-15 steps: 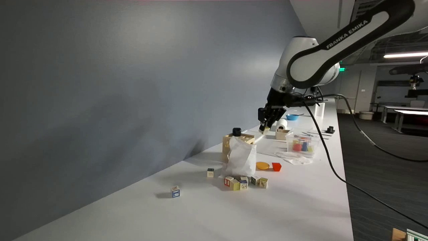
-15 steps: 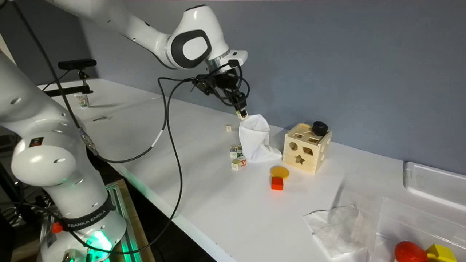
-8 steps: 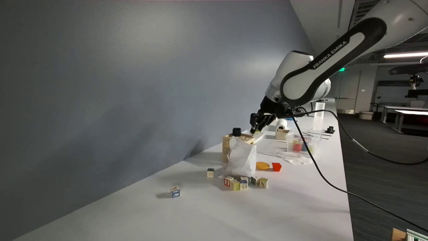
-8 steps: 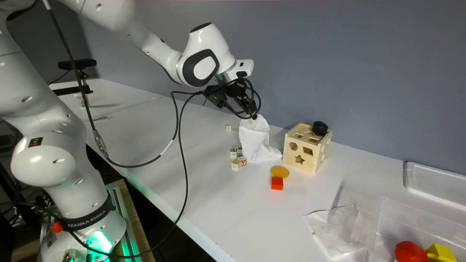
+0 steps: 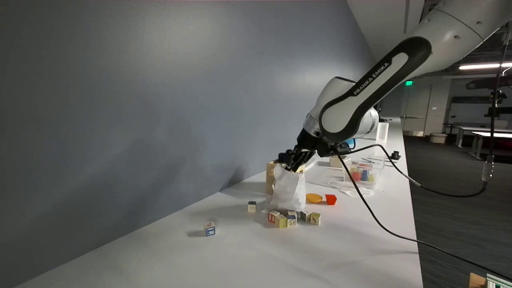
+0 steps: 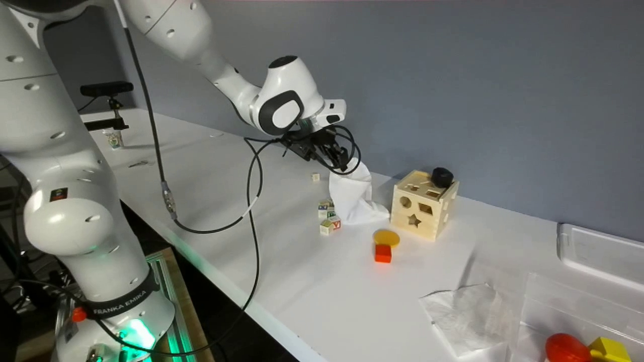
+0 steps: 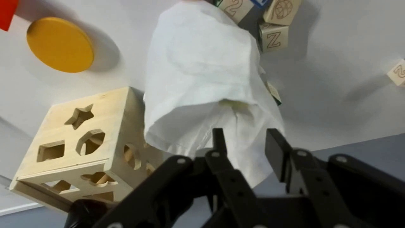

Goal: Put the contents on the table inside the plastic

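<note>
A white bag (image 5: 289, 190) stands upright on the table in both exterior views (image 6: 348, 193). In the wrist view its mouth (image 7: 202, 60) faces my gripper, and a yellowish patch (image 7: 234, 104) shows inside it. My gripper (image 7: 246, 129) is open, with nothing between its fingers, at the bag's mouth. Its fingertips overlap the bag's rim in an exterior view (image 5: 292, 168). Several letter blocks (image 5: 292, 218) lie beside the bag's base, also in the wrist view (image 7: 273, 38). One block (image 5: 210, 229) lies farther off, and another (image 5: 251, 206) is closer to the bag.
A wooden shape box (image 6: 415, 211) with a black piece (image 6: 442, 177) on top stands close beside the bag. An orange disc (image 6: 386, 238) and red block (image 6: 383, 254) lie in front. A clear bin (image 6: 568, 306) and crumpled sheet (image 6: 465, 317) are farther along. A wall runs behind.
My gripper has moved down and over to the bag's mouth. The block it held one second ago is no longer between its fingers. The bag's rim has shifted slightly.
</note>
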{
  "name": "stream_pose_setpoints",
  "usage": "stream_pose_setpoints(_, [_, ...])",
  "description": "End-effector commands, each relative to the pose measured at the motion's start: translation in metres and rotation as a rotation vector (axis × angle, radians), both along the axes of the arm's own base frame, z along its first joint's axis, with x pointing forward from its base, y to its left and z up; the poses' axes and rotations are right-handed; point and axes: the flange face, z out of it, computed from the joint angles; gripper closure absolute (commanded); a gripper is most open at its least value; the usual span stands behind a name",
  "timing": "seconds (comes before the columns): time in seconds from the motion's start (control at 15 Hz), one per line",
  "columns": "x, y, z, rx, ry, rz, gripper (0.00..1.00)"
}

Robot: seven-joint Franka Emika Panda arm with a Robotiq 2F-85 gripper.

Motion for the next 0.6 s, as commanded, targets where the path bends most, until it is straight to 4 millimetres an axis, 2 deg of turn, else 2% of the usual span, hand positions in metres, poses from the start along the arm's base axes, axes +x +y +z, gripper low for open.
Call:
stream_pose_setpoints(0.0, [-0.003,-0.009,0.014,-0.005,0.017,-0.024,0.31])
stream_pose_setpoints(0.13, [-0.011,-0.012,0.032,-0.02,-0.014,-0.038,0.17])
stream_pose_setpoints(0.27, [-0.018,-0.003,0.05,-0.039,-0.046,0.002,0.02])
stream_pose_setpoints(0.33, [-0.02,0.005,0.058,-0.046,-0.058,0.035,0.01])
stream_pose_setpoints(0.53, [-0.024,0.046,0.069,-0.017,-0.026,0.155,0.0])
